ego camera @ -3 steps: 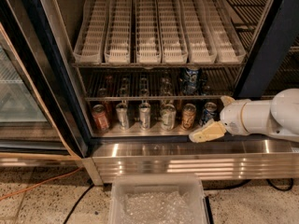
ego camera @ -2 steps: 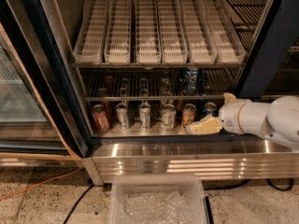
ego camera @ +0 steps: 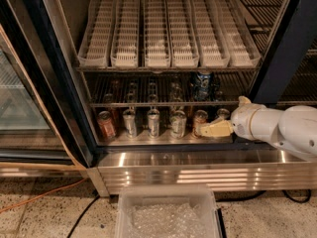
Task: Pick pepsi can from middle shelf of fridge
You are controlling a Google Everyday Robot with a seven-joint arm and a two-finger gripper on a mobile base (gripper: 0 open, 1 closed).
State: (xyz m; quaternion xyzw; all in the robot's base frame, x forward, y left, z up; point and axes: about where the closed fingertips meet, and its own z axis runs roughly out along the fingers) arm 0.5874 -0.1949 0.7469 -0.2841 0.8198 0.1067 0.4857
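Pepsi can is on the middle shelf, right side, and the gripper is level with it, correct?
No. The camera view shows the pepsi can on the middle shelf, right side, but the gripper sits below it, level with the bottom row of cans.

The small blue, silver-topped pepsi can (ego camera: 202,85) stands upright, right of centre, on the dark wire middle shelf (ego camera: 148,104) of the black-framed fridge (ego camera: 173,175), with the gripper (ego camera: 206,129) lower down, slightly to its right.

The gripper (ego camera: 210,129) hovered beside the lower cans (ego camera: 178,124), below the pepsi can (ego camera: 202,85) standing on the middle shelf (ego camera: 148,104)
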